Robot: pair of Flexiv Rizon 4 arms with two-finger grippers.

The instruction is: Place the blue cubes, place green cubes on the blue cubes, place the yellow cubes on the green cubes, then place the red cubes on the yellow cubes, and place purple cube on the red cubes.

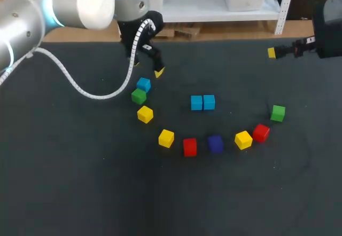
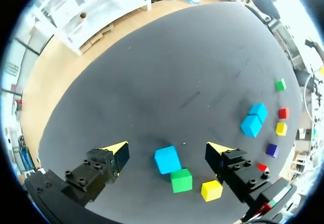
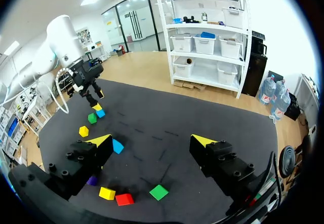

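Your left claw (image 1: 148, 68) hangs wide open and empty over the lone blue cube (image 1: 143, 84) toward the far edge of the surface (image 1: 80, 182) | green cube (image 1: 138, 95) just beside it | blue pair (image 1: 202, 102) mid-surface | your right claw (image 3: 152, 140) open, empty, far-right corner

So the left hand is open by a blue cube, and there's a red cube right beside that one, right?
Not red. The left hand is open by the blue cube, but it is a green cube that sits right beside it, as the left wrist view shows.
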